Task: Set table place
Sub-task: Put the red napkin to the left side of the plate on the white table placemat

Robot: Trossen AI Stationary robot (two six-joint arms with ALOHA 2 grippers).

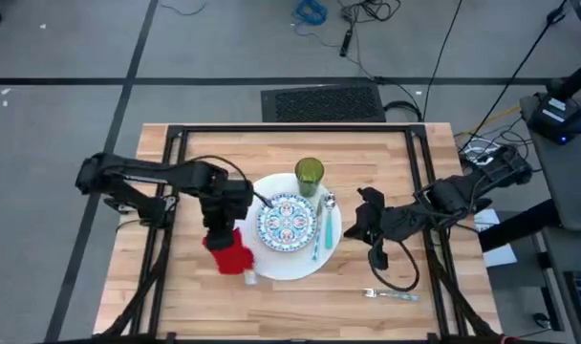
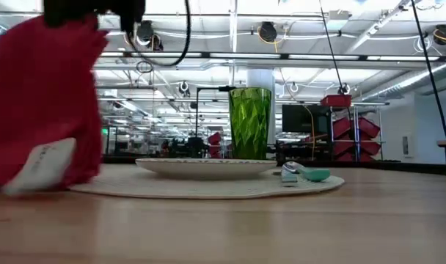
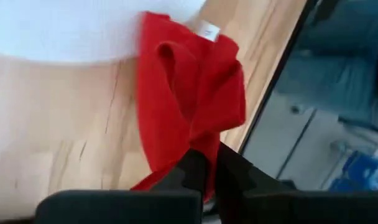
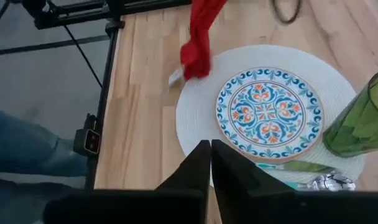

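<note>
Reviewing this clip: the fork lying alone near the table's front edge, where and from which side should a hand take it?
Grip the fork across its thin handle, coming straight down from above. It lies flat on the table with bare wood around it. The right hand, shut and empty, is nearest.

Patterned plate (image 1: 287, 223) on the large placemat (image 1: 300, 266) — tumbler (image 1: 309, 176) behind, spoon (image 1: 321, 227) right.

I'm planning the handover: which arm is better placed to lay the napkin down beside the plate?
The left. Its tool is already shut on the red napkin, which hangs at the white placemat's edge. The right tool is shut and empty, across the plate.
</note>
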